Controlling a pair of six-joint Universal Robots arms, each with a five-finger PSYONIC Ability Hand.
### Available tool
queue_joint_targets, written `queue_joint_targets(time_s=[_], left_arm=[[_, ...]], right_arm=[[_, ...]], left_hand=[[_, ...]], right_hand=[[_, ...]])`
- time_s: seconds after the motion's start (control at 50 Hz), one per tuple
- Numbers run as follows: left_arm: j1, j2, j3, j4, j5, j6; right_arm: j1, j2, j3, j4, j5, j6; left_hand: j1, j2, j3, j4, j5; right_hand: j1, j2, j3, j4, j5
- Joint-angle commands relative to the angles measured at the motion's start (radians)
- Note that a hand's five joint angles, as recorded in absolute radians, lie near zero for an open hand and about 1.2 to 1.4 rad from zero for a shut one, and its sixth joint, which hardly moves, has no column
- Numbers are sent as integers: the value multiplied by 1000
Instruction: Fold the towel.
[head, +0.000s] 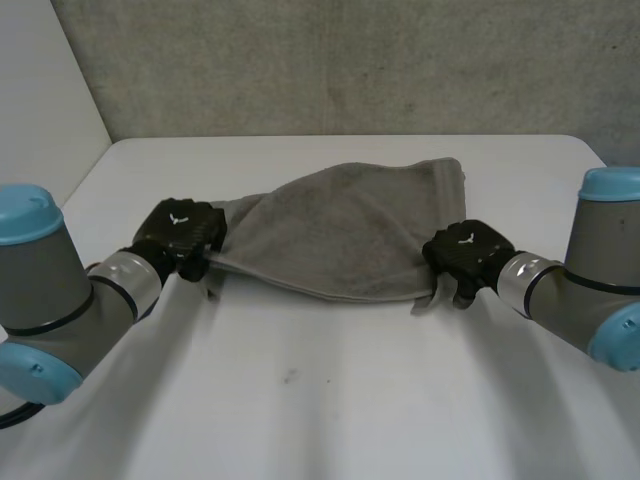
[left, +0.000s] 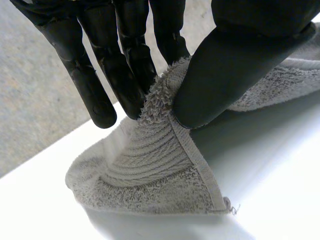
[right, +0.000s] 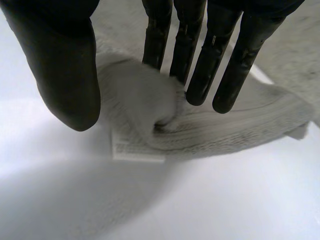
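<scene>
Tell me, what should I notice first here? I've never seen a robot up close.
A grey towel lies rumpled in the middle of the white table, strung between two black hands at its near corners. The left hand pinches its corner between thumb and fingers. The right hand sits at the other corner, where a white label pokes out.

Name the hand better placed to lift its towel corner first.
Left. The left hand pinches a corner of the towel between thumb and fingers; the right hand hangs open over its corner, gripping nothing.
</scene>
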Motion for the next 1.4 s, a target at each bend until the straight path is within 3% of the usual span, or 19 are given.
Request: queue_joint_targets(time_s=[0.02, 0.14, 0.28, 0.4, 0.46, 0.66, 0.84, 1.0, 1.04, 1.16, 1.26, 1.4], left_arm=[[-5, 67, 13, 0, -5, -5], [-14, 112, 30, -8, -8, -16], [-23, 172, 57, -11, -11, -65], [-37, 181, 112, -40, -19, -88], [-43, 181, 131, -52, -25, -89], [-54, 176, 260, -151, -66, -144], [-46, 178, 266, -155, -66, -188], [-17, 172, 244, -155, -68, -188], [13, 169, 228, -155, -65, -188], [30, 160, 211, -152, -63, -188], [33, 144, 194, -152, -63, -183], [55, 135, 188, -151, -60, -184]], right_arm=[[-20, -136, 119, -119, -1, 224], [-25, -194, 160, -132, 1, 343], [-14, -227, 199, -129, 11, 511], [68, -213, 234, -141, 16, 643], [93, -207, 239, -151, 25, 653], [197, -138, 252, -303, 180, 650], [208, -49, 220, -431, 294, 610], [173, -16, 205, -475, 363, 389], [94, -27, 206, -465, 363, 335], [18, -58, 216, -425, 352, 326], [-17, -69, 196, -308, 280, 337], [-42, -49, 171, -265, 251, 343]], left_hand=[[202, 178, 180, 179, 197], [202, 178, 180, 179, 197], [202, 178, 180, 179, 197], [202, 178, 180, 179, 197], [202, 178, 180, 179, 197], [202, 178, 180, 179, 197], [202, 178, 180, 179, 197], [202, 178, 180, 179, 197], [202, 178, 180, 179, 197], [202, 178, 180, 179, 197], [202, 178, 180, 179, 197], [202, 178, 180, 179, 197]], right_hand=[[-70, -79, -77, -70, -49], [-85, -94, -92, -85, -63], [-500, -509, -508, -500, -479], [-500, -509, -508, -500, -479], [-500, -509, -508, -500, -479], [-500, -509, -508, -500, -479], [-500, -509, -508, -500, -479], [-64, -73, -72, -64, -43], [105, 96, 98, 105, 127], [194, 185, 187, 194, 215], [194, 185, 187, 194, 215], [252, 243, 245, 252, 274]])
